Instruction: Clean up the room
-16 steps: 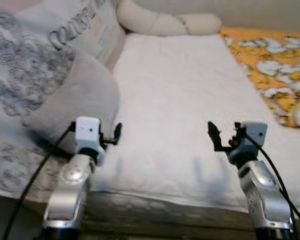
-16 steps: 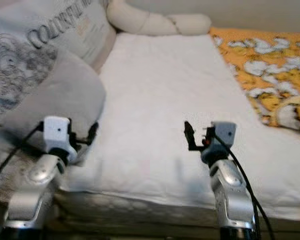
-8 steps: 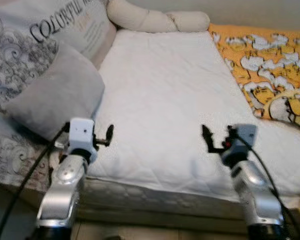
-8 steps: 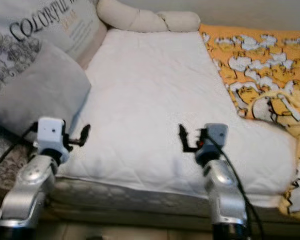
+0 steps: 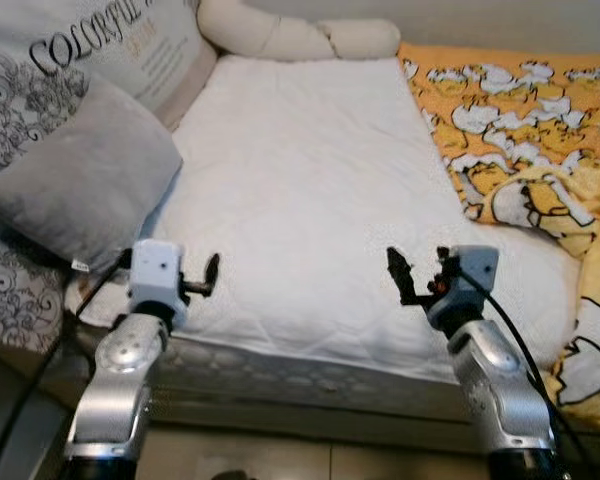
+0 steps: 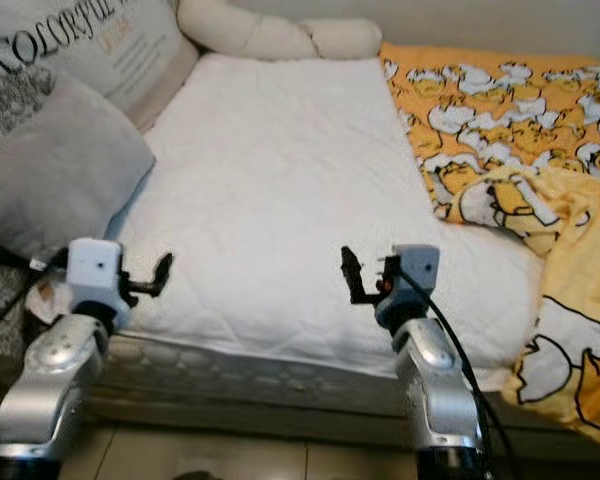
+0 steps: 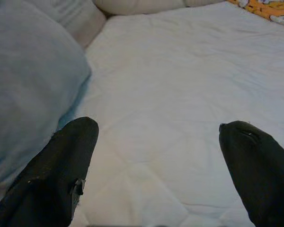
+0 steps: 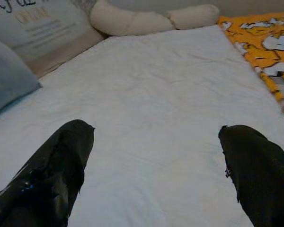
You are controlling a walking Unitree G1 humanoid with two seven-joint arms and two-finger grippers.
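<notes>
Facing a bed with a white quilted mattress pad, both arms raised over its near edge. Left gripper and right gripper each spread wide, holding nothing, hovering above bare quilting. Probably an approach step in tidying the bed: nothing grasped yet. Plain grey square pillow leaning on a printed grey cushion with lettering at the left; rumpled orange duck-print blanket heaped along the right. Next move likely calls for reaching right to the blanket's edge. Blanket cut off by the frame; a long cream bolster across the head.
</notes>
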